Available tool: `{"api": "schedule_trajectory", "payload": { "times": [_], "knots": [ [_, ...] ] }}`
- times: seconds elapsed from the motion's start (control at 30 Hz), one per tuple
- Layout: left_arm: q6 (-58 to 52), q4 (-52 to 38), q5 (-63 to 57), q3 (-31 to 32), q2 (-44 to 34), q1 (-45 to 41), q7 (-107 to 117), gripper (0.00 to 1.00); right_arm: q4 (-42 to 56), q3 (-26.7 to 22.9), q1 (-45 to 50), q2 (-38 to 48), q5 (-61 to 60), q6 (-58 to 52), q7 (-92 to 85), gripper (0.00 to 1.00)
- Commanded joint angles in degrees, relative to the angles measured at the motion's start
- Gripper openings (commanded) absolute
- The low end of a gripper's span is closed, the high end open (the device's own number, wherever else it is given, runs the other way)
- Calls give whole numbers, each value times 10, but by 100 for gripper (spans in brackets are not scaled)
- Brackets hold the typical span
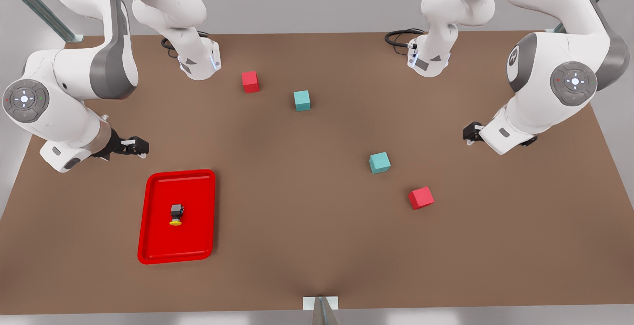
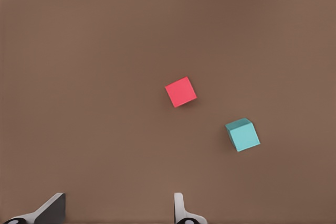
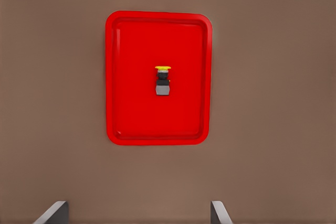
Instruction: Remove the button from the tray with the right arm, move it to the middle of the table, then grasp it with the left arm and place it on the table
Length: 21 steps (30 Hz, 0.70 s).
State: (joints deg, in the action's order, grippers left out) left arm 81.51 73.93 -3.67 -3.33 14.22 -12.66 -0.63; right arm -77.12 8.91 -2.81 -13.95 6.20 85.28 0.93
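Both right fingers [image 3: 52, 212] hover short of button [image 3: 163, 81].

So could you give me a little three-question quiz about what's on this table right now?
1. True or false: the button lies inside the tray.
2. How many cubes stand on the table?
3. Which gripper hangs nearest the tray: A) the right gripper, B) the left gripper?

Key: 1 true. 2 four: red cubes, teal cubes. 3 A; both grippers are open and hold nothing.
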Motion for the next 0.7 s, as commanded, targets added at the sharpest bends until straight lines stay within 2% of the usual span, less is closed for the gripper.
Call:
{"api": "schedule_trajectory", "payload": {
  "times": [0.0, 0.27, 0.33, 0.5, 0.67],
  "knots": [
    [5, 0, -2, 0, -1, 0, -1, 100, 0, 0, -2, 1, -1, 1, -1, 100],
    [37, -3, 2, 0, 48, 0, -1, 100, -9, 0, 29, -56, 0, -3, 6, 100],
    [37, -3, 2, 0, 48, 1, -1, 100, -10, -1, 28, -99, 2, 10, 17, 100],
    [37, -2, 2, 0, 48, 1, -3, 100, -215, -1, -9, -105, 2, 326, 16, 100],
    [37, -2, 2, 0, 48, 1, -3, 100, -225, -3, -31, -191, 5, 527, 12, 100]
  ]
}}
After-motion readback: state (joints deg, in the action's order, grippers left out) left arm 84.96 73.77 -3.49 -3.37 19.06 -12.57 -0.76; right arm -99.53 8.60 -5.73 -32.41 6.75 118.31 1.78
